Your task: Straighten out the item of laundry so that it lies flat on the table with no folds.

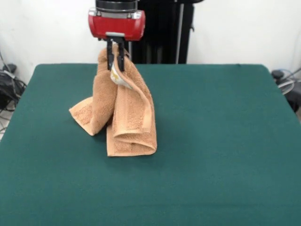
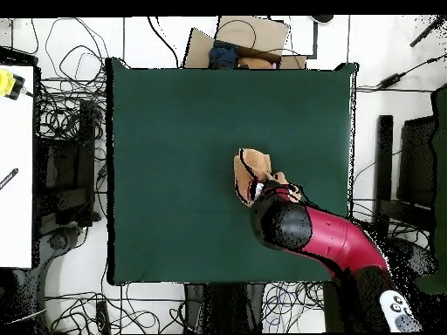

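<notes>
The orange-tan terry towel (image 1: pixel 127 113) hangs from my gripper (image 1: pixel 116 60) in long folds, and its lower end rests crumpled on the dark green table (image 1: pixel 225 141). A white tag shows just under the fingers. The gripper is shut on the towel's upper edge, held well above the table, left of centre in the front view. In the overhead view the arm (image 2: pixel 327 240) covers the gripper. Only part of the towel (image 2: pixel 251 172) shows beside it, right of the table's (image 2: pixel 175 131) middle.
The robot's black pedestal (image 1: pixel 162 28) stands behind the table's far edge. Cables and gear (image 2: pixel 65 131) lie on the floor around the table. A cardboard box (image 2: pixel 249 39) sits beyond the edge opposite the robot.
</notes>
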Robot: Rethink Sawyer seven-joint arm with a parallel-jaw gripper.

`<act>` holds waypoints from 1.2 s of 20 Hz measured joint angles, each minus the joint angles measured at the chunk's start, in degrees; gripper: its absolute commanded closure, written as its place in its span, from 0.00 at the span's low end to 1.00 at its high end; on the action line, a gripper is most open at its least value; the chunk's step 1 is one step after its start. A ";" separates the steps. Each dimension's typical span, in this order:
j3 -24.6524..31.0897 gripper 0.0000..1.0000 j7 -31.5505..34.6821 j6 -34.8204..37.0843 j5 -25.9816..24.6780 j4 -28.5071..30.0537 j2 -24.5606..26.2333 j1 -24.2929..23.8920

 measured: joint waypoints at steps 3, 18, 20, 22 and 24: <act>0.00 1.00 0.00 0.00 0.00 0.01 0.00 -0.36; 0.01 1.00 0.00 0.00 -0.01 0.01 -0.23 -0.54; 0.01 1.00 0.00 0.00 -0.01 0.01 -0.29 -0.57; 0.01 1.00 0.00 0.01 -0.01 0.01 -0.49 -0.60; 0.01 1.00 0.00 0.01 -0.01 0.01 -0.82 -0.60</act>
